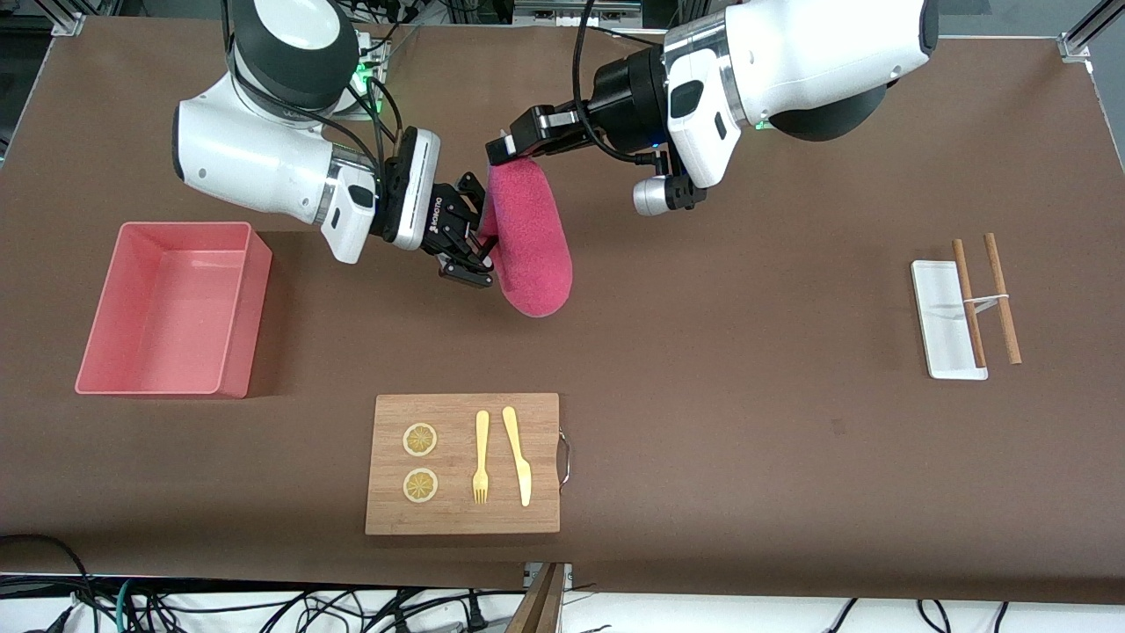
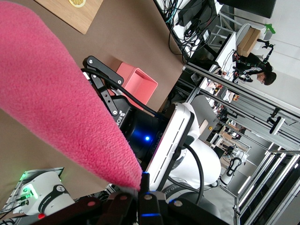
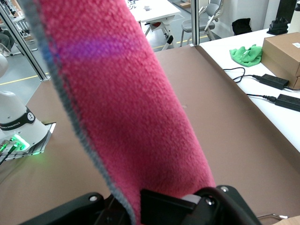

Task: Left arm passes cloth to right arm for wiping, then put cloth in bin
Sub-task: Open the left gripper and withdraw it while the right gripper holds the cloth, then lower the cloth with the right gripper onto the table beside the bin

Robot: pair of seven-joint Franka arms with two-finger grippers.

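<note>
Above brown table (image 1: 703, 352), left gripper (image 1: 508, 149) and right gripper (image 1: 470, 237) both clench the cloth (image 1: 527, 237).

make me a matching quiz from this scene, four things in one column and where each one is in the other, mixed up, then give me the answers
Things:
1. cloth
2. fork
3. bin
4. white tray

Places:
A. toward the right arm's end of the table
B. on the cutting board, beside the knife
C. toward the left arm's end, under one of two brown sticks
D. held up between the left gripper and right gripper

Pairs: 1-D, 2-B, 3-A, 4-C
</note>
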